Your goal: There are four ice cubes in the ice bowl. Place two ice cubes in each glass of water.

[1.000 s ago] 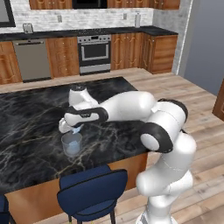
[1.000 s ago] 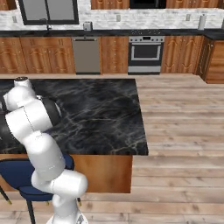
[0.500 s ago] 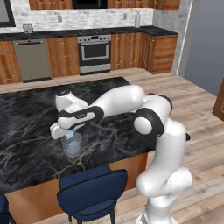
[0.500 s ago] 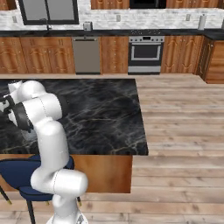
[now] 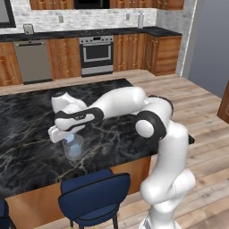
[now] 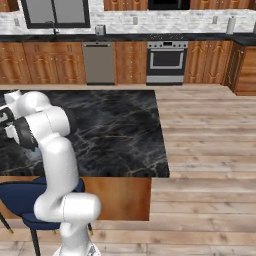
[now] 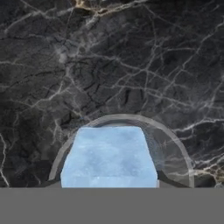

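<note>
The gripper (image 5: 67, 134) is hanging just above a glass of water (image 5: 73, 147) that is standing on the black marble island counter (image 5: 27, 129). In the hand view 1 pale-blue ice cube (image 7: 109, 157) is sitting over the glass rim, seemingly pinched between the fingers, though the tips are hiding at the bottom edge.

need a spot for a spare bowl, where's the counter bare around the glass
Bare marble lies behind the glass of water toward the oven side, and to its right up to the island edge. Crowded directly over the glass: gripper holding an ice cube.
</note>
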